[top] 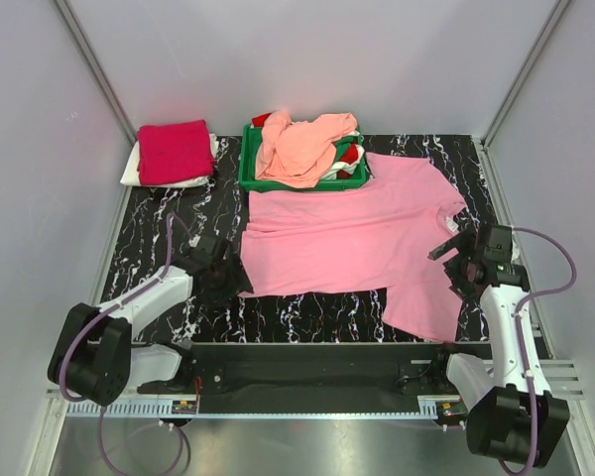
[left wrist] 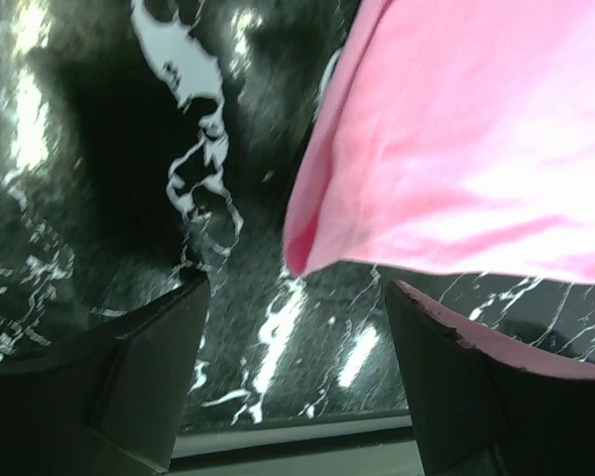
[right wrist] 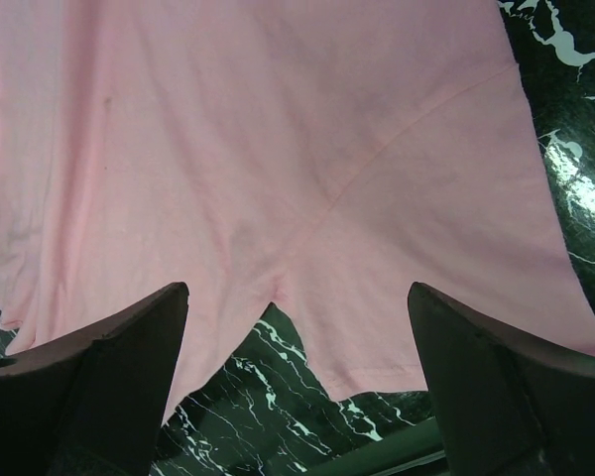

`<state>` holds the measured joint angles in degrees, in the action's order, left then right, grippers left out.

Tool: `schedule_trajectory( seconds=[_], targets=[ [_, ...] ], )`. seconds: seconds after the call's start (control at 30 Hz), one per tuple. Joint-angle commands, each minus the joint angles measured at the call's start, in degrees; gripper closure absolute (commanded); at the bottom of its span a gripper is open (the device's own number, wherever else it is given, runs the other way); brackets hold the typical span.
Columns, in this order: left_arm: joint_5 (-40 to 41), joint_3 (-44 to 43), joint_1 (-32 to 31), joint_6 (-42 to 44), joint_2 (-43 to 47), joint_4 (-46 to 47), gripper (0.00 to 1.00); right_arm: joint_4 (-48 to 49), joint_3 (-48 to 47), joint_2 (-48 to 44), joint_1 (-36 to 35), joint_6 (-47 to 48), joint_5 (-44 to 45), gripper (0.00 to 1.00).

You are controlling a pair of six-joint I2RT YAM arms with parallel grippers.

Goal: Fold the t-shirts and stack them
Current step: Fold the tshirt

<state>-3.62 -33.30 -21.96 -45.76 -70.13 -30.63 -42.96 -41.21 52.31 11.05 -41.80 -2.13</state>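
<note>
A bubblegum pink t-shirt (top: 347, 238) lies spread flat on the black marble table, its right sleeve hanging toward the front edge. My left gripper (top: 223, 270) is low at the shirt's near-left corner. In the left wrist view the left gripper (left wrist: 297, 286) is open, and the pink corner (left wrist: 299, 256) lies just ahead of the gap, not between the fingers. My right gripper (top: 461, 260) hovers over the right sleeve. In the right wrist view the right gripper (right wrist: 297, 288) stands wide open above the armpit seam (right wrist: 278, 283). A folded crimson t-shirt (top: 174, 151) rests on a white one (top: 131, 171) at the back left.
A green tray (top: 278, 186) at the back centre holds a crumpled peach t-shirt (top: 302, 149) with bits of red and white cloth beneath it. Grey walls close in the left, right and back. The table's front edge runs nearer to me than both grippers.
</note>
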Motion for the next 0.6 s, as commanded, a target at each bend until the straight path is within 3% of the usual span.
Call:
schedule_trajectory(
  seconds=[0.0,0.1,0.17,0.27,0.47,0.57],
  targets=[
    [2.03,-0.01,-0.11,-0.91,-2.99,7.16,0.23,-0.46,0.69,-0.55,1.69,0.58,1.17,0.00],
    [1.42,-0.54,-0.11,-0.47,-6.33,10.67,0.39,-0.81,0.61,1.03,3.01,0.14,0.90,0.00],
    [-0.24,-0.71,-0.11,-0.21,-8.09,12.25,0.67,-0.81,0.52,2.00,5.46,0.31,1.25,0.00],
    [-2.87,-1.33,-0.11,-0.30,-8.01,14.28,1.00,-1.34,0.43,3.57,10.91,0.05,0.90,0.00],
    [-5.52,-7.81,5.16,3.21,-8.00,10.42,1.00,-2.57,0.08,10.33,27.07,0.58,-1.91,0.00],
    [-8.68,-11.16,9.38,5.49,-11.42,9.19,1.00,-2.30,0.96,14.46,27.97,0.14,-2.96,0.00]
  ],
)
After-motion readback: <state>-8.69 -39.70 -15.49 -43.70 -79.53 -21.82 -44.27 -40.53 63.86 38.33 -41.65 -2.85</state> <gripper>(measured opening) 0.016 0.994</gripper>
